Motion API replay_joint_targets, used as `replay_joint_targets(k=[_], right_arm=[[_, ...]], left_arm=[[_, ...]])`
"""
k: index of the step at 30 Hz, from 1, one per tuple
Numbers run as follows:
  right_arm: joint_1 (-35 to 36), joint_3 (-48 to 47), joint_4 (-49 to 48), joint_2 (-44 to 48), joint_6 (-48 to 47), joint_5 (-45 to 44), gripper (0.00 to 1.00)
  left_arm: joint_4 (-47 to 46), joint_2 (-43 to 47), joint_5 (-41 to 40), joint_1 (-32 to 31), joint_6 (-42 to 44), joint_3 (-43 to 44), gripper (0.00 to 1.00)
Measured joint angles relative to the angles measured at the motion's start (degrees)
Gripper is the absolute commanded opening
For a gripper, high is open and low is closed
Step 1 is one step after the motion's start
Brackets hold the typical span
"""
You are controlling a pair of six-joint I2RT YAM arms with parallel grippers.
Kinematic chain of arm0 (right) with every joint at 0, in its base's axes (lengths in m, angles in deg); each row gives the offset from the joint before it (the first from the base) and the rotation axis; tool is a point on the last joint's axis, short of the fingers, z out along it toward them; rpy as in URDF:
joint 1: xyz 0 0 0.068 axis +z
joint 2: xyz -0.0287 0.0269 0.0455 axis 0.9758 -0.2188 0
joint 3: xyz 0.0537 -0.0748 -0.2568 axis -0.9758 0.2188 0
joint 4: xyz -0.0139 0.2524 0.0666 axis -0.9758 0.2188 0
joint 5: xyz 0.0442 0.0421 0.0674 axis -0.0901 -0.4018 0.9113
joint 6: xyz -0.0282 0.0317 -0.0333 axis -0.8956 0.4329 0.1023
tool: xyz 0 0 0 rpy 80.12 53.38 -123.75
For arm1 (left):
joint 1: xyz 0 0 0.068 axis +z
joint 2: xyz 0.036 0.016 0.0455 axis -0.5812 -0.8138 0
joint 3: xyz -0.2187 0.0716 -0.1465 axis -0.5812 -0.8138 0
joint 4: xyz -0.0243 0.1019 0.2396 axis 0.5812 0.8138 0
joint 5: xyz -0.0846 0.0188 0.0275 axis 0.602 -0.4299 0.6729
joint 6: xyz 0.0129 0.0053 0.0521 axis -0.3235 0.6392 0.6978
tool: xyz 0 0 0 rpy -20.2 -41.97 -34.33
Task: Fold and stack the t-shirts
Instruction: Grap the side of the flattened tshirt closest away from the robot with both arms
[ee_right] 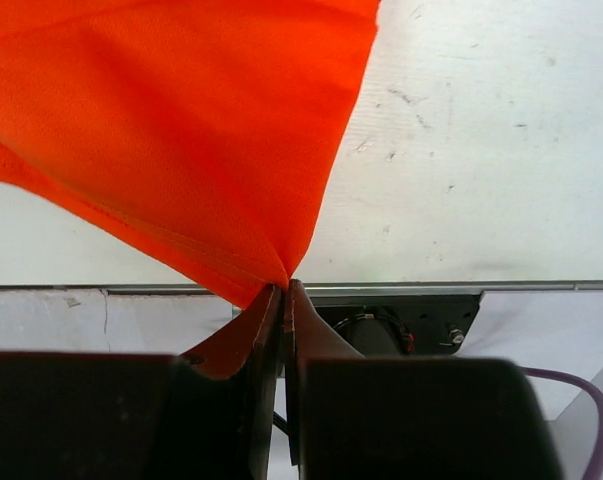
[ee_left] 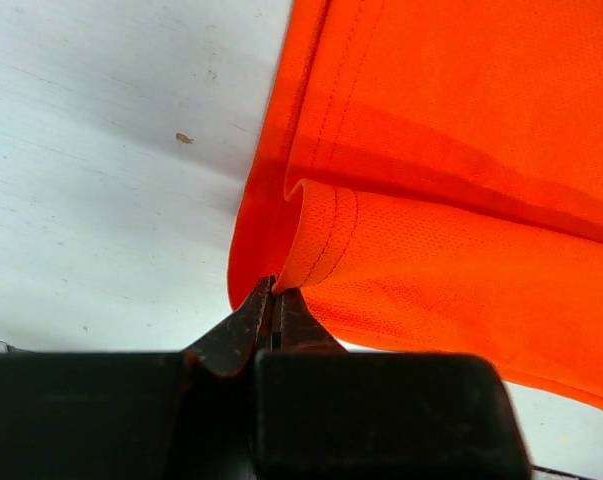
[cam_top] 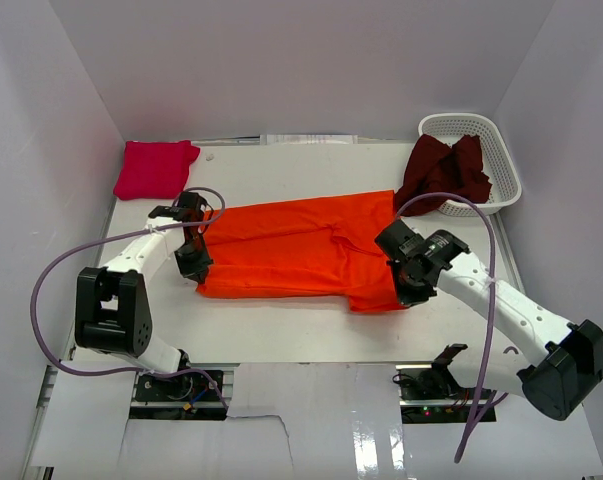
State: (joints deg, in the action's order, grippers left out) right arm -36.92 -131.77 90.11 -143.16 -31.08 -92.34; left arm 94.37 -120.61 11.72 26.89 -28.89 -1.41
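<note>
I am standing at the near edge of the table [cam_top: 281,335], and I call the far side twelve o'clock.

Over at about ten o'clock lies the pink t-shirt [cam_top: 156,168]. It is folded into a small flat square.

Next comes the left gripper [ee_left: 273,292]. Its two fingers are pinched almost all the way together, with a bit of hem of the orange t-shirt [cam_top: 301,250] squeezed between the tips. It holds the shirt's left end, near the front corner. From these fingers the cloth goes off toward three o'clock.

The orange t-shirt is in the middle of the table, spread out mostly flat. Its long way runs from nine o'clock to three o'clock, from one gripper to the other.

At the right end, the right gripper [ee_right: 286,287] is squeezed tight on the shirt's front right corner. From these fingers the cloth goes off toward nine and ten o'clock.

So each arm has one end of the front edge. I think the next move is a fold, and both arms would have to lift together and carry that edge toward twelve o'clock.

At about two o'clock the maroon t-shirt [cam_top: 443,172] is bunched up and hangs half out of the white basket [cam_top: 503,150].

I count three t-shirts: one pink, one orange, one maroon. There is one basket and there are two arms. The orange one is closest to the left arm.
</note>
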Motion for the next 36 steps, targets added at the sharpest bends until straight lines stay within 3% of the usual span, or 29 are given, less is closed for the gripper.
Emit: replay_joint_targets(k=[8, 15, 26, 27, 28, 29, 32, 36], right_arm=[[-5.51, -7.98, 0.00, -1.31, -3.67, -2.60, 0.08], [-9.97, -8.20, -2.08, -1.42, -6.99, -2.16, 0.08], [-10.86, -8.15, -8.02, -5.68, -9.88, 1.70, 0.08], [-10.86, -8.02, -8.46, -5.81, -9.97, 2.25, 0.08], [-10.86, -7.87, -8.90, -5.84, -10.01, 2.93, 0.08], [-10.86, -7.74, -9.11, -5.84, -10.03, 3.28, 0.08], [-10.86, -6.40, -9.79, -5.60, -10.21, 4.28, 0.08], [-10.86, -4.59, -10.10, -5.49, -10.25, 5.35, 0.08]], left_arm=[[-1.42, 1.16, 3.13, 2.23, 0.13, -0.94, 0.00], [-3.21, 3.65, 9.79, 5.88, 0.09, -5.25, 0.00], [-4.50, 5.86, 16.31, 6.27, -0.24, -5.29, 0.00], [-4.50, 5.62, 16.63, 6.27, 0.09, -5.25, 0.02], [-4.55, 5.18, 16.85, 6.27, 0.33, -5.25, 0.13], [-4.52, 4.70, 16.90, 6.27, 0.76, -5.25, 0.33], [-4.48, 3.39, 16.61, 6.27, 1.81, -5.53, 0.54], [-3.87, 3.32, 16.35, 6.25, 2.43, -5.79, 0.63]])
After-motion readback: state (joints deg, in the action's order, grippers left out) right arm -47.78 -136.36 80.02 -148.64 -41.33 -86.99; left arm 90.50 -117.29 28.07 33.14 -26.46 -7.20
